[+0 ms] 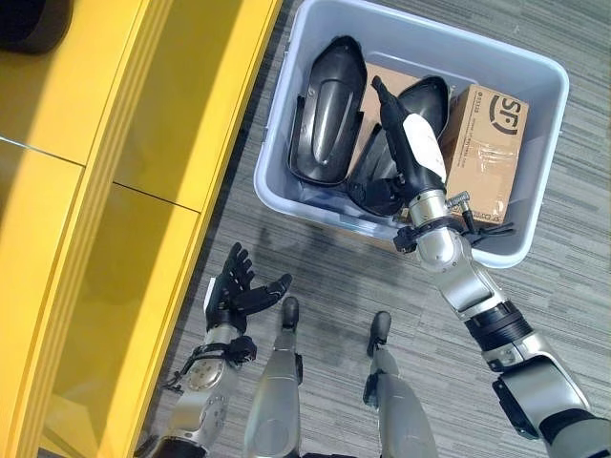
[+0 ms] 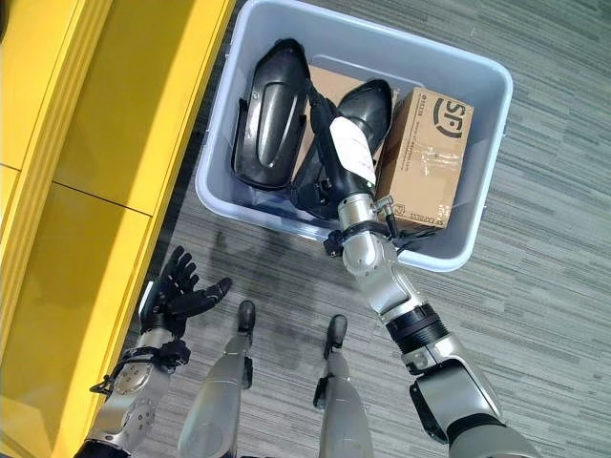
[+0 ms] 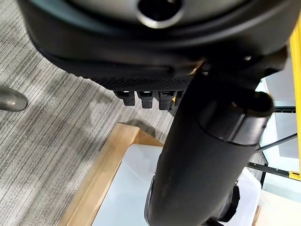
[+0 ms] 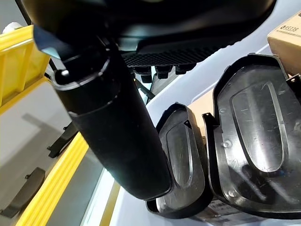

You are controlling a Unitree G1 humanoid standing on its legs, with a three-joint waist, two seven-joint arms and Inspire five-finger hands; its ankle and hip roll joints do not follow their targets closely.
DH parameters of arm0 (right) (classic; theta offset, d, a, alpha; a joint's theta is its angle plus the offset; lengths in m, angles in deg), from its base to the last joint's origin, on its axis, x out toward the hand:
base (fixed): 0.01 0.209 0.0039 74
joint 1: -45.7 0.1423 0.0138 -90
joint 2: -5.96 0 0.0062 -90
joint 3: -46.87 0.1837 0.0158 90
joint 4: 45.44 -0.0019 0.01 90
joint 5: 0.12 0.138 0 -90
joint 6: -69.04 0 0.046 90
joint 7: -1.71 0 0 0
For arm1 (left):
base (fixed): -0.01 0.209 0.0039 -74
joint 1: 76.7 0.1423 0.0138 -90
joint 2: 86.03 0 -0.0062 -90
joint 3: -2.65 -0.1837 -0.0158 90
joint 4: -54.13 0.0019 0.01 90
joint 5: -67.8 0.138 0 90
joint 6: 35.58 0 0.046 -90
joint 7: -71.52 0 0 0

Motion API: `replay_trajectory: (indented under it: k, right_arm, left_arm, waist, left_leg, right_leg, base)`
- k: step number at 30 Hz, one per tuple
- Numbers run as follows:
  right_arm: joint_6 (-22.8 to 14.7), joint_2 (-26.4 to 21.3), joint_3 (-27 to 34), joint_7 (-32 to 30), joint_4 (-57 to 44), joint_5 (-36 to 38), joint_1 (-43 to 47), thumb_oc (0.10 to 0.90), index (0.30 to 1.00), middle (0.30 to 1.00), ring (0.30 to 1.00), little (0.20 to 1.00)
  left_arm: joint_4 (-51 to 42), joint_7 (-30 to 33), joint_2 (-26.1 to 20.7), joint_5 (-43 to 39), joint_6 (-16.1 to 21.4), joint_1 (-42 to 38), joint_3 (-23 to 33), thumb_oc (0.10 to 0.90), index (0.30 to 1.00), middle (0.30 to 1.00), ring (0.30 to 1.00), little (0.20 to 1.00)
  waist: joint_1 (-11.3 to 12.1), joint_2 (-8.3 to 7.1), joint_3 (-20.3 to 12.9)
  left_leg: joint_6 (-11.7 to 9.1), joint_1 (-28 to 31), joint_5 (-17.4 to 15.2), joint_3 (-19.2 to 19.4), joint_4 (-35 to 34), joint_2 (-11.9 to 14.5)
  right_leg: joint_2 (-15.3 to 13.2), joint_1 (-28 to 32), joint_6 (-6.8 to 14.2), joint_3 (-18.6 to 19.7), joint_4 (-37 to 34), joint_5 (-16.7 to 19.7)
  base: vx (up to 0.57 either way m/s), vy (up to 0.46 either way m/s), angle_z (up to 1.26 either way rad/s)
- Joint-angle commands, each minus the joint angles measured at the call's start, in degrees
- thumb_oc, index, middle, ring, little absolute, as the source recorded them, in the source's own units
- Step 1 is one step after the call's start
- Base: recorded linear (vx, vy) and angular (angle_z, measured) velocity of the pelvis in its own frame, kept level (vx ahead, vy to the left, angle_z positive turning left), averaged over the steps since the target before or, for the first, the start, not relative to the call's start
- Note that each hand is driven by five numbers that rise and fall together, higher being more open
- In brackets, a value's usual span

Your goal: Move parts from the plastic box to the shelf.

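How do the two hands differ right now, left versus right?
The left hand hangs over the grey floor beside the yellow shelf; the right hand reaches into the plastic box above the black parts. The left hand's fingers are spread; the right's are spread too. Both are open, holding nothing.

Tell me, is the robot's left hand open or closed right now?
Open: the left hand hangs over the floor beside the yellow shelf, fingers spread, holding nothing.

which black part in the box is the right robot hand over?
The smaller black part in the middle of the plastic box, beside the cardboard box. The right robot hand reaches over it; the longer black part lies apart, shelf-side.
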Motion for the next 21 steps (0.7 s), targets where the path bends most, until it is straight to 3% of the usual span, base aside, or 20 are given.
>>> replay_trajectory:
  k: [1,7,21]
  right_arm:
    - [-3.47,-0.2,3.75,-5.15,-2.14,-4.29,5.02,0.9,1.0,1.0,1.0,1.0]
    - [-1.2,-1.24,4.14,-8.94,2.2,-9.74,7.63,0.9,1.0,1.0,1.0,1.0]
    - [-0.25,1.73,3.44,-13.13,8.63,-8.74,9.73,0.9,1.0,1.0,1.0,1.0]
  left_arm:
    - [-6.29,0.88,-2.76,0.87,4.7,0.98,0.01,0.9,1.0,1.0,1.0,1.0]
    - [-6.9,1.49,-3.14,0.88,5.52,0.05,-1.04,0.9,1.0,1.0,1.0,1.0]
    - [-6.59,3.94,-2.66,1.16,6.46,-1.92,-3.1,0.9,1.0,1.0,1.0,1.0]
  waist:
    - [-0.21,-0.52,-3.16]
    - [0.18,0.48,-2.63]
    - [0.75,1.74,-0.89]
  left_leg:
    - [0.56,-8.0,0.29,-1.24,4.81,1.84]
    - [0.62,-9.18,0.05,-1.59,5.46,1.37]
    - [0.73,-11.49,0.33,-2.01,5.44,0.68]
  right_leg:
    - [-6.68,4.7,3.43,-0.1,5.16,-6.61]
    - [-6.96,4.03,3.57,-0.43,5.45,-6.67]
    - [-7.0,2.41,3.59,-0.9,5.51,-6.49]
  base:
    - [0.0,0.0,0.0]
    - [-0.01,0.014,0.03]
    - [0.0,0.007,0.03]
